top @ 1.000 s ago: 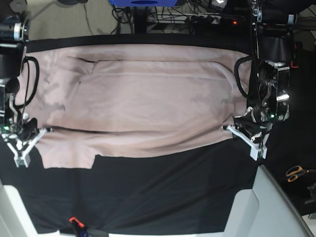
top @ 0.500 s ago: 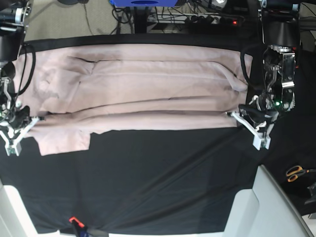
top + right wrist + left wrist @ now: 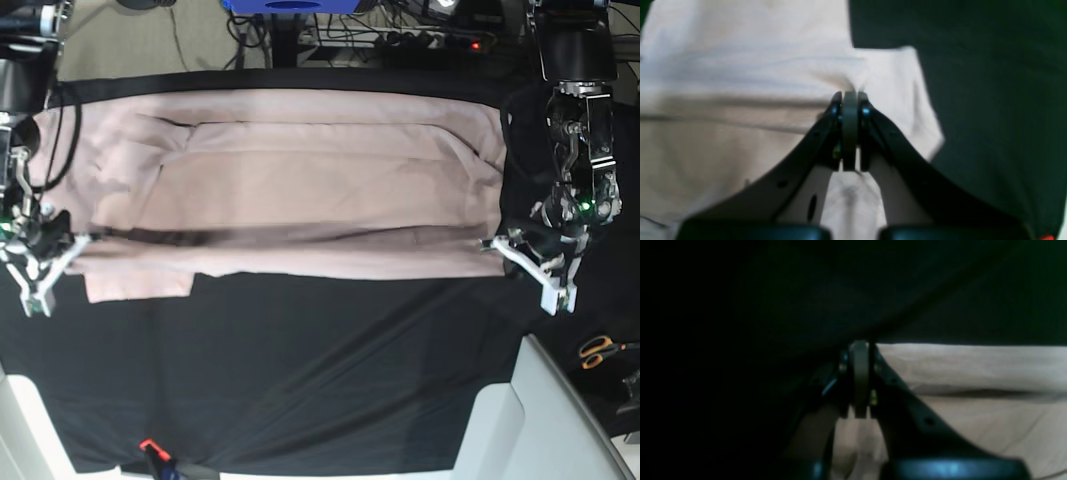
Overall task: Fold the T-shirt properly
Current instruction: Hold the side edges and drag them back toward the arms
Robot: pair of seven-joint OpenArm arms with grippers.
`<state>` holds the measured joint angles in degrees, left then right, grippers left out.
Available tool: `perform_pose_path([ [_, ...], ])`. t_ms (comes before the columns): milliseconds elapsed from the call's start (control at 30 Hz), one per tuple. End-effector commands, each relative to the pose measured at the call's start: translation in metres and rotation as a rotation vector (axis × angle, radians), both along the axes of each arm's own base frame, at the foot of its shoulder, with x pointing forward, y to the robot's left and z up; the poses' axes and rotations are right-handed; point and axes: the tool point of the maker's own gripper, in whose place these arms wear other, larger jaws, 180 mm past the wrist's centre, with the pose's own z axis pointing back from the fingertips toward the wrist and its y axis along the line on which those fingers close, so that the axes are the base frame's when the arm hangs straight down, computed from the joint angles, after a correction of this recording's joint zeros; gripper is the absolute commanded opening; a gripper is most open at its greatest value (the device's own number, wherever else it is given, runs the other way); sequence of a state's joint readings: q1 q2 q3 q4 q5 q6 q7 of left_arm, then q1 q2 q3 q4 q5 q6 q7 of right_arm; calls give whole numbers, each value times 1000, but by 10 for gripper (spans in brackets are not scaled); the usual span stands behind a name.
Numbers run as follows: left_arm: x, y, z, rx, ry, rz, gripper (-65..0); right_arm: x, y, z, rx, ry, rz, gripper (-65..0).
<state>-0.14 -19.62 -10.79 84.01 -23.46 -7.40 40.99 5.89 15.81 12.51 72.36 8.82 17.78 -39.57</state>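
base: evenly lit, sharp | left wrist: very dim | right wrist: blurred

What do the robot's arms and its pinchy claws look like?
Both arms are black, with loops of black cable hanging beside them. The left gripper and right gripper have white fingers when seen from above. Up close, the finger backs are dark and curved, with small round holes and a pale grey pad between them. A tiny green light glows on the left wrist.

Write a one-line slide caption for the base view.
Both grippers, left and right, pinch the pink T-shirt taut across the black tablecloth.
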Motion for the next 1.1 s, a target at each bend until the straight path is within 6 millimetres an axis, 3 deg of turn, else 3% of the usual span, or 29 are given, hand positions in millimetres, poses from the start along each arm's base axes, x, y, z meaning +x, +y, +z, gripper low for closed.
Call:
perform_pose_path([
  [0,12,10,20,30,-60,0,-650,18,-11,23,-28,-78,-5,-650],
  [133,25,10,30,24,-90,4,-650,39,5,34,2,-162,6,-650],
  [333,40,10,32,10,-94,14,-650,63,4,49,14,-207,-2,-650],
  [767,70,20,45,-9,-122,50,-650,87,7,38,34,-237,15,-650],
  [1067,81,-13,44,-8,-116,-34,-650,99,1,49,35,-298,2,-650],
])
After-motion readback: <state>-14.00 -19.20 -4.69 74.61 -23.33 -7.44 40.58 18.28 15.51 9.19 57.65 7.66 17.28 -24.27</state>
